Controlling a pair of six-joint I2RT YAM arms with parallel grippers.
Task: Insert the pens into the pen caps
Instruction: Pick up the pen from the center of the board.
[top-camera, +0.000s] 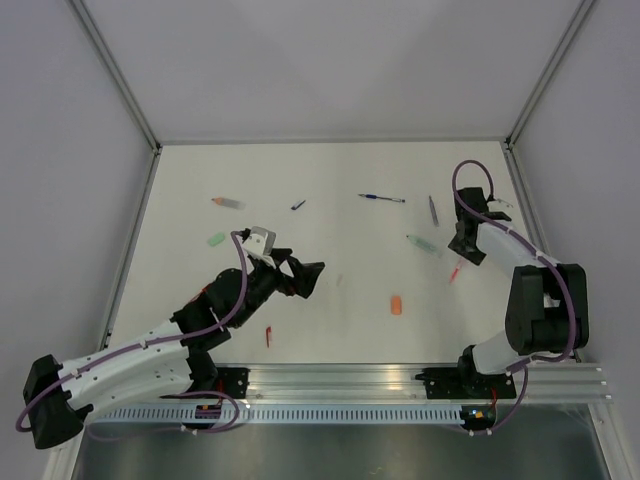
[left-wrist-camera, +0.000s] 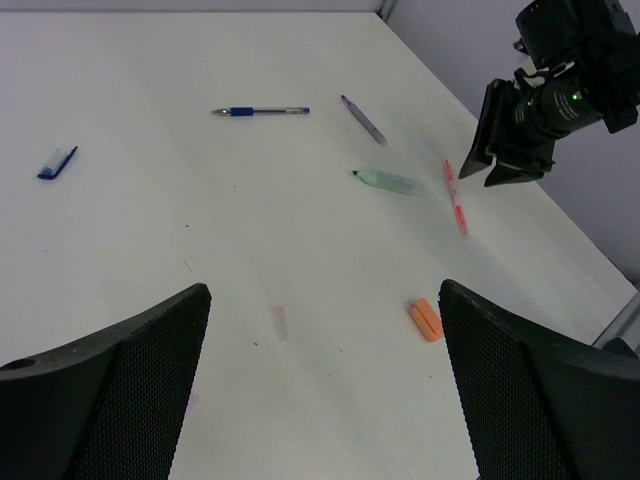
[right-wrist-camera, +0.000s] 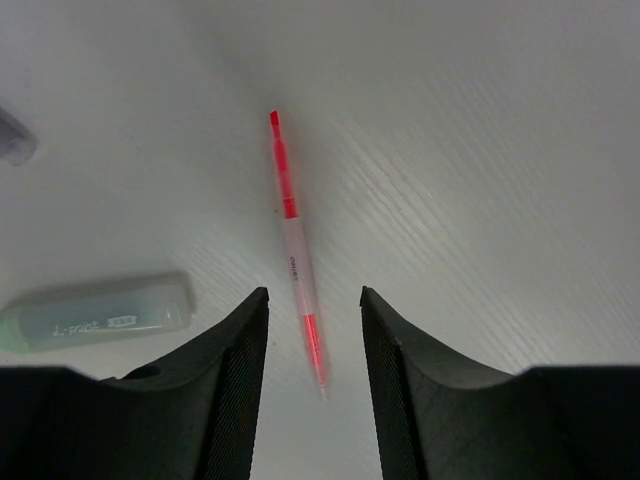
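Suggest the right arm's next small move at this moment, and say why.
Probably close the right tool on the red pen. In the right wrist view the pen lies flat on the table, running between the open jaws with a gap on each side: straddled, not yet gripped. Whether a slight descent is needed first, I cannot tell.

Nothing is capped: the blue pen (top-camera: 382, 198), grey pen (top-camera: 433, 209), green pen (top-camera: 421, 243) and red pen (top-camera: 456, 268) lie flat toward the table's (top-camera: 340, 170) right edge, the salmon pen (top-camera: 228, 202), green cap (top-camera: 216, 239) and blue cap (top-camera: 298, 205) left of centre, and the orange cap (top-camera: 397, 305) and red cap (top-camera: 268, 336) nearer the front edge.
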